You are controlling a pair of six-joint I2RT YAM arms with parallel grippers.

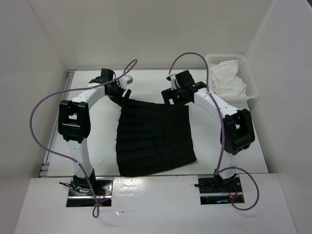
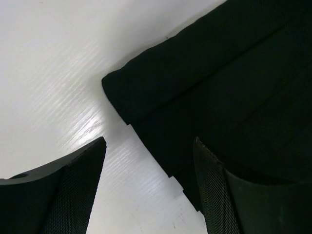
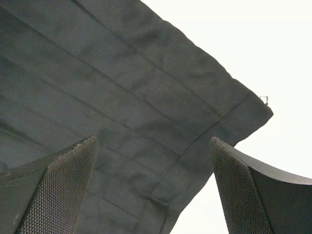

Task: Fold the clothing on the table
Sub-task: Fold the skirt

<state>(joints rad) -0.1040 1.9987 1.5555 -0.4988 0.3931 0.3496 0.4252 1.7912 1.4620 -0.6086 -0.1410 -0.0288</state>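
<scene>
Top external: black pleated skirt (image 1: 155, 139) flat on table (image 1: 102, 139); left gripper (image 1: 118, 91) and right gripper (image 1: 174, 95) at its far corners, jaws wide, holding nothing.

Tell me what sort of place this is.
Probably a robotics lab test cell: a white table boxed in by plain white walls, left arm and right arm bolted at its edge, a black skirt laid out.
</scene>
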